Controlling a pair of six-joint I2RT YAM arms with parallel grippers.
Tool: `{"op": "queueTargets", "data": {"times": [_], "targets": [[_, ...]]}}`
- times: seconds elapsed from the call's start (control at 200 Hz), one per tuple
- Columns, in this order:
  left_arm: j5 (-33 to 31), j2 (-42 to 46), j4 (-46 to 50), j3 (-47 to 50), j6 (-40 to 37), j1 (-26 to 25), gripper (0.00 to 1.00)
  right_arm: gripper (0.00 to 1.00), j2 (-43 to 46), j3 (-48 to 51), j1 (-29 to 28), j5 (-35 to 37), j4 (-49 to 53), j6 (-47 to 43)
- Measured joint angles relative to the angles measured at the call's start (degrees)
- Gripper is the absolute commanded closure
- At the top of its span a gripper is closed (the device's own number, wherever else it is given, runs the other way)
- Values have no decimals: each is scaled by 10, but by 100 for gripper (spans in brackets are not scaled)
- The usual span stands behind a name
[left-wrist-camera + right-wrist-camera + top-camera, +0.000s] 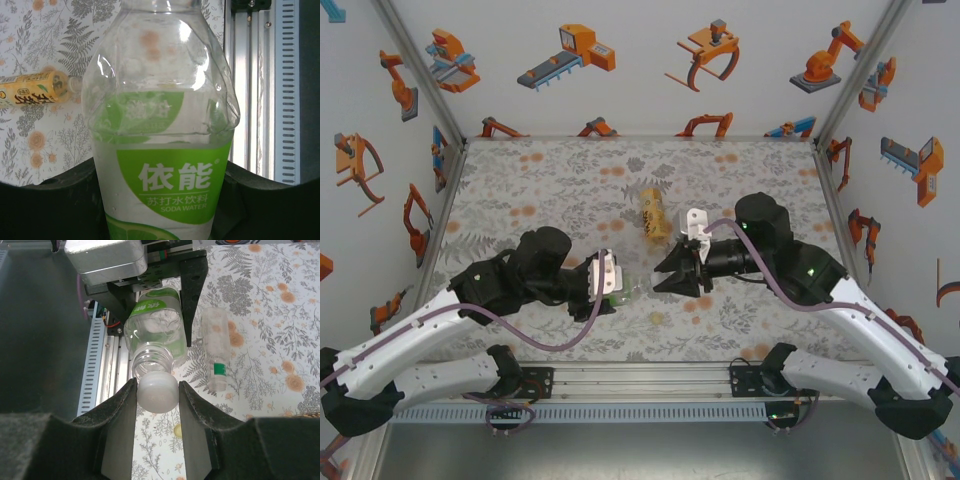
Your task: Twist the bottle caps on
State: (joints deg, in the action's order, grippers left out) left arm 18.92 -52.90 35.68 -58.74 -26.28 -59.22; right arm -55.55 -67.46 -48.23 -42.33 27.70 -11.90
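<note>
My left gripper (616,288) is shut on a clear bottle (160,150) with a green-and-white label, its body squeezed between the two black fingers (250,190). The bottle is tilted neck end up, with its open threaded neck (150,360) facing my right gripper (156,390). That gripper is shut on a white bottle cap (157,392), which sits right at the mouth of the neck. An amber-yellow bottle (653,212) lies on the table behind the grippers. Another clear bottle (216,347) with a green band lies beside the held one. A pale yellowish cap (658,318) rests on the tablecloth below the grippers.
The floral tablecloth (540,180) runs to white walls on three sides. An aluminium rail (640,380) carrying both arm bases lines the near edge. The two grippers meet near the table's front centre.
</note>
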Motion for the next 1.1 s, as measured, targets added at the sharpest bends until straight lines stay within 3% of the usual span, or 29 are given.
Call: {"op": "queueTargets", "data": {"times": [1.096], "targets": [[19, 2, -1, 3, 3, 0, 100, 100, -3, -7, -45, 26, -19, -15]]}}
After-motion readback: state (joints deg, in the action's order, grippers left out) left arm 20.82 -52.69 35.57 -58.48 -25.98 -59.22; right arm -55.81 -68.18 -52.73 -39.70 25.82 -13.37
